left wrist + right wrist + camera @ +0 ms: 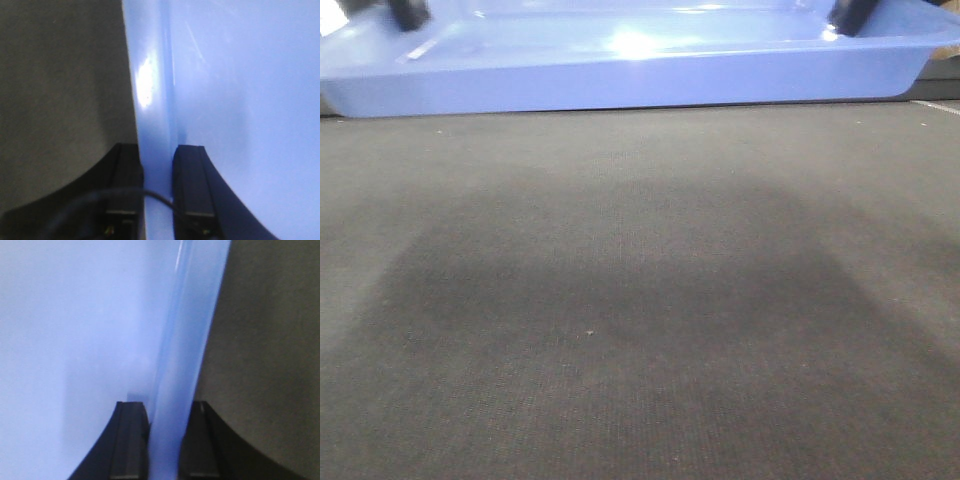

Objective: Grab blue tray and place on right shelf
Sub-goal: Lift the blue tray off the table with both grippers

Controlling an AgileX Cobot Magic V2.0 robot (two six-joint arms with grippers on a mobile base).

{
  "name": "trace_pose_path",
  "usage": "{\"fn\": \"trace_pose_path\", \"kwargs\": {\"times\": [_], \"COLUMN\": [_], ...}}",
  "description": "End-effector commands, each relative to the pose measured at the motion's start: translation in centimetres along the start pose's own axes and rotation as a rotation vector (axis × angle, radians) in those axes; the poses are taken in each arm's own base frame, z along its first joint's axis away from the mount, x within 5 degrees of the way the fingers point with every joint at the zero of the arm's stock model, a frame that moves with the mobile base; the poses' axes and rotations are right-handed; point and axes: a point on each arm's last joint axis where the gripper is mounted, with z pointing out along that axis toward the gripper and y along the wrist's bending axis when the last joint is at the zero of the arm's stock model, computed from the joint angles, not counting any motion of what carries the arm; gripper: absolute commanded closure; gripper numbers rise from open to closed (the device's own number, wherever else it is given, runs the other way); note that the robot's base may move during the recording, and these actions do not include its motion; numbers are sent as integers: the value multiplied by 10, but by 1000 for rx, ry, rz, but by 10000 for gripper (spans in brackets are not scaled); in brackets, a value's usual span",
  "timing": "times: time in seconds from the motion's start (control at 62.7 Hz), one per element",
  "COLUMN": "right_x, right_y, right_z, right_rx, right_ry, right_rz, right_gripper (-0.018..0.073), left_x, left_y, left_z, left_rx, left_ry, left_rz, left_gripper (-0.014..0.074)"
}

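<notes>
The blue tray (620,75) spans the top of the front view, held above a dark grey carpeted floor (640,320). My left gripper (408,12) is shut on the tray's left rim; in the left wrist view (157,155) one finger is outside and one inside the rim (152,100). My right gripper (850,15) is shut on the tray's right rim; in the right wrist view (167,410) its fingers straddle the rim (190,330). The right shelf is out of view.
The grey carpet fills the lower part of the front view, with a broad darker shadow (620,290) in its middle. A pale strip (940,105) shows at the right edge just below the tray.
</notes>
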Motion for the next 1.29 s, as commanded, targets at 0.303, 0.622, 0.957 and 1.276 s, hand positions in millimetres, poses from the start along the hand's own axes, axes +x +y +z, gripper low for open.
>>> {"fn": "trace_pose_path", "kwargs": {"times": [0.303,0.622,0.957,1.276], "right_x": [12,20,19,19], "right_y": [30,30,29,29], "right_z": [-49,-91,-90,-90], "right_rx": [-59,-83,-84,-84], "right_ry": [-99,-237,-246,-246], "right_rz": [-137,-152,-151,-151], "right_gripper": [494,494,494,494], "left_x": [30,30,30,29], "left_y": [2,-1,-1,-1], "left_z": [-65,-65,-65,-63], "left_rx": [-16,10,10,17], "left_ry": [-57,-54,-54,-47], "left_rz": [19,14,14,12], "left_gripper": [638,638,645,645]}}
